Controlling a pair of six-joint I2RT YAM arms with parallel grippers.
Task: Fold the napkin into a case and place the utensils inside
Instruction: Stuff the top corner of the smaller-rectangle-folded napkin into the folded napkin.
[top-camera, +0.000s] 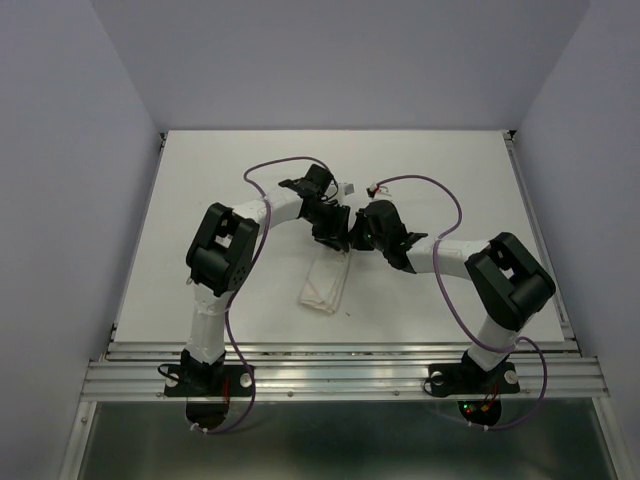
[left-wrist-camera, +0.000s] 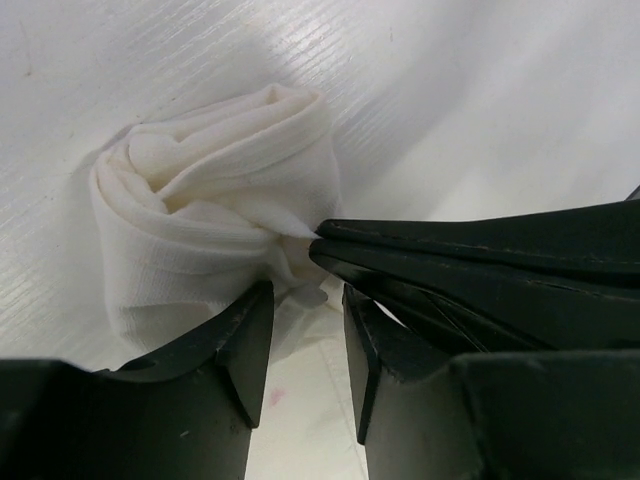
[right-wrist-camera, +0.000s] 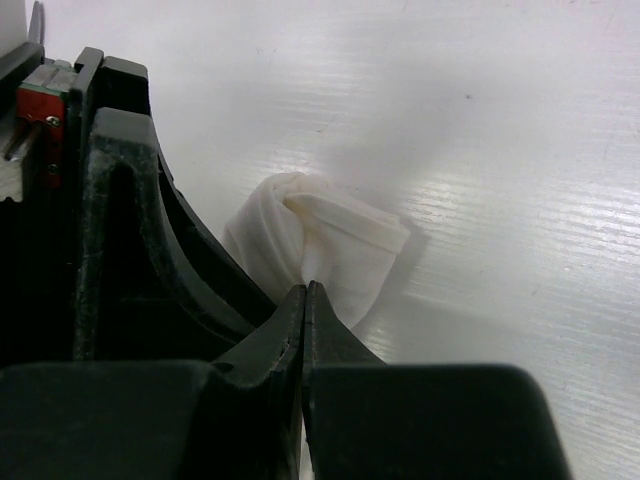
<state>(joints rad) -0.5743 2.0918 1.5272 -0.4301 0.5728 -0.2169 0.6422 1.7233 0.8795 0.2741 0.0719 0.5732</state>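
The white napkin (top-camera: 325, 283) lies as a narrow folded strip in the middle of the table. Its far end is bunched into a loose roll (left-wrist-camera: 215, 215), which also shows in the right wrist view (right-wrist-camera: 335, 240). My right gripper (right-wrist-camera: 305, 288) is shut, pinching the edge of this bunched end; its fingers reach in from the right in the left wrist view (left-wrist-camera: 450, 265). My left gripper (left-wrist-camera: 305, 295) is open, its fingers straddling the flat napkin just before the roll. Both grippers meet tip to tip over the strip's far end, left (top-camera: 335, 238) and right (top-camera: 353, 238). No utensils show clearly.
There is a small pale thing just beyond the left wrist; I cannot tell what it is. A thin grey sliver (right-wrist-camera: 35, 20) shows at the top left of the right wrist view. Metal rails (top-camera: 340, 375) run along the near table edge.
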